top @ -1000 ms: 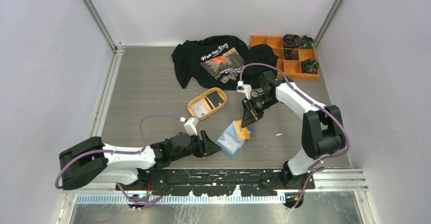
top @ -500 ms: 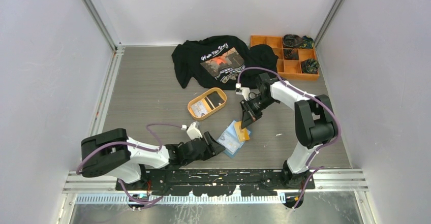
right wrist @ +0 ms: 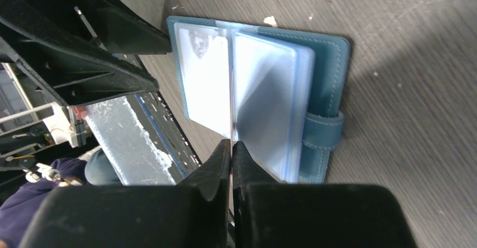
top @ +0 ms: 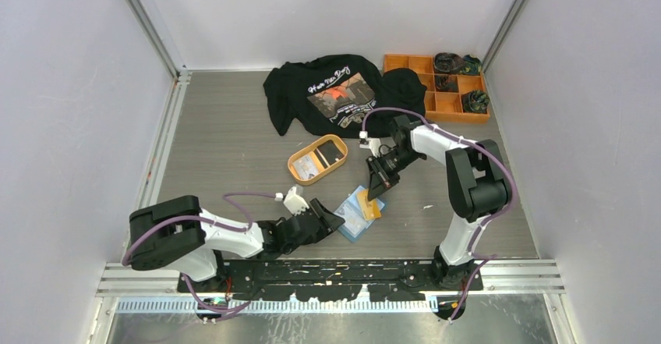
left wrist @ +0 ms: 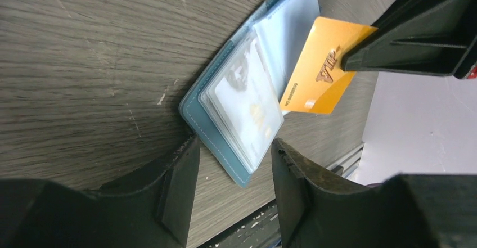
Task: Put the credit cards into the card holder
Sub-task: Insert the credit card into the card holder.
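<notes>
card holder (left wrist: pixel 242 102) open on table (left wrist: pixel 84 62), orange-tan card (left wrist: pixel 320 73) in right gripper (right wrist: pixel 231 147)

One card holder (left wrist: pixel 239 104), one gold card (left wrist: pixel 319 75)

In the right wrist view I can't see the gold card (left wrist: pixel 318 68) at all, and the right gripper (right wrist: pixel 231 147), its fingers pressed together, covers the lower edge of the card holder (right wrist: pixel 320 51). In the left wrist view that gripper's black finger hides the card's upper right corner. The digits beside "VIP" are too small to read, as are the cards (top: pixel 319 157) in the orange oval tray (top: pixel 298 175).
</notes>
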Controlling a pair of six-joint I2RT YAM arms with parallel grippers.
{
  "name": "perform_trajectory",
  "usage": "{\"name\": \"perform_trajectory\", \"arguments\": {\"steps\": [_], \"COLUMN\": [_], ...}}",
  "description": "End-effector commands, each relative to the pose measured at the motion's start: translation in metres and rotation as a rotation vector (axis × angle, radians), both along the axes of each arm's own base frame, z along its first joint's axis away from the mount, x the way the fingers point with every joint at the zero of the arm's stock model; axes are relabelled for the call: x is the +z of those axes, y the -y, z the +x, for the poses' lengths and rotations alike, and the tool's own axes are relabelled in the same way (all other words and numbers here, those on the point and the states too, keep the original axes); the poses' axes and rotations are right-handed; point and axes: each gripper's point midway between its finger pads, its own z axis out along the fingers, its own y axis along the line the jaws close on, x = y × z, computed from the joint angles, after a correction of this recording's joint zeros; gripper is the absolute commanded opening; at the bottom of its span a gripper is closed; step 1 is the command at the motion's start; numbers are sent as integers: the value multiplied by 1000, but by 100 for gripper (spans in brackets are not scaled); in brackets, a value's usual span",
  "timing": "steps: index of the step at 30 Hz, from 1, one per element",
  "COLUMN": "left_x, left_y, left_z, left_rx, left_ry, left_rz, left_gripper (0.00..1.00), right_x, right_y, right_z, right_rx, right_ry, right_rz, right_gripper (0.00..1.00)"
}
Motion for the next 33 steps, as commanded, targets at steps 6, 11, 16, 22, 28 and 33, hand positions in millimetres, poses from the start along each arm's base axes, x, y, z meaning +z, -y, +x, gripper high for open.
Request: {"name": "perform_trajectory", "arguments": {"steps": [6,11,16,22,28,33], "left_x": [18,27,47,44,26,10], "left_y": [-15,-26,-27,-24,-6,8], "left_z": [23,30,26,10,10,10], "left_rx": [81,69,-54,-118,-96,-91], "left_ry": [53,89,185,151,54,-6], "left_rz": [10,25,47,-24,-60,-76], "left_gripper": [50,50,52,53,54,53], "right_x": [23,21,39,37,22,18], "right_y": [-30,-48,-40,-15,-8,-13], "right_z": [-11,-6,7,19,19,10], "right_rx": [-25,-105,-146,-145,-132,-104], "right_ry": [-75,-20,92,169,150,77], "right_rz": [107,91,107,46,-11,18], "right_gripper": [3,2,2,2,2,2]}}
